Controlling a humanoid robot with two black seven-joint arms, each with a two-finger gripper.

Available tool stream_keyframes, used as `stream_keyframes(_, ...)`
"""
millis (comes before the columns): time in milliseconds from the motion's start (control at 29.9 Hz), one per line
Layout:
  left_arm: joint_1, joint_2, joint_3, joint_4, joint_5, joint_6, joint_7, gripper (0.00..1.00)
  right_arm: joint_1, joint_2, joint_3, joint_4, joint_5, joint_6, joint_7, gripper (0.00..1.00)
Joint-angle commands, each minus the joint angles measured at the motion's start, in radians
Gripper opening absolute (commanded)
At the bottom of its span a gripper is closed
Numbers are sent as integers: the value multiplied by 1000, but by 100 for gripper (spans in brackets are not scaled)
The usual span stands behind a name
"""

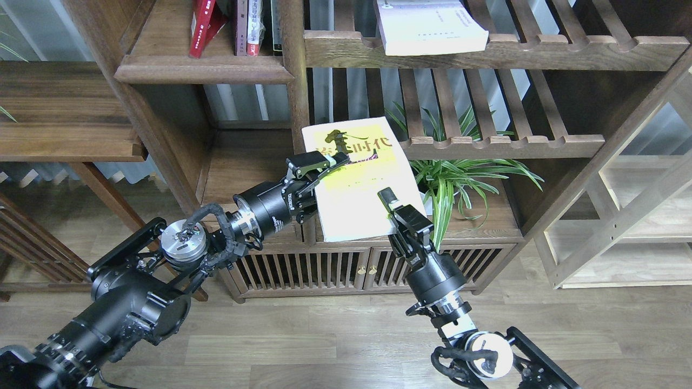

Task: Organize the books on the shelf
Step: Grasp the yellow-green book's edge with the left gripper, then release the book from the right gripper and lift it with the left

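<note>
The yellow-green book point(357, 189) with black characters is held tilted in front of the bookcase's middle post. My right gripper point(390, 208) is shut on its lower right corner, one finger on the cover. My left gripper point(330, 163) grips its left edge, one finger lying across the cover near the characters. The dark red book point(201, 27) leans on the solid dark-brown shelf point(203, 70) at upper left, beside a few upright books point(254, 24). The white book point(432, 27) lies flat on the top slatted rack.
A spider plant point(459, 178) stands right of the held book, under a slatted rack point(503, 145). A low cabinet with slatted doors point(303, 267) is below. A pale wood shelving unit point(621, 216) stands at the right. A dark wooden ledge point(65, 146) juts out at left.
</note>
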Motion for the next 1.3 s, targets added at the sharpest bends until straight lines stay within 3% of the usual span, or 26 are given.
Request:
stream_keyframes(0,5,1,-1,-6,-1,-2,0,45,0,0,2,-2,2,0,0,4)
stream_keyframes(301,8,4,-6,-11,-34,-5,0,26,1,0,3,-2,2,0,0,4)
stream_keyframes(435,11,3,-14,-15,-76,-6,0,7,1,0,3,-2,2,0,0,4)
stream_keyframes(568,13,4,-15,-15,-89,-23,0,4,1,0,5,-2,0,0,0,6)
stream_keyframes(836,19,15,-17,-43,-89,-31,0,2,1,-17,32,-11,-3,0,0,26)
stream_keyframes(970,17,24,0,-43,-54,-78,0,2,0,-41,68,-16,-9,0,0,48)
stream_keyframes(1271,16,50,5,-45,104,-170,0,2,0,-83,127,-23,-9,0,1,68)
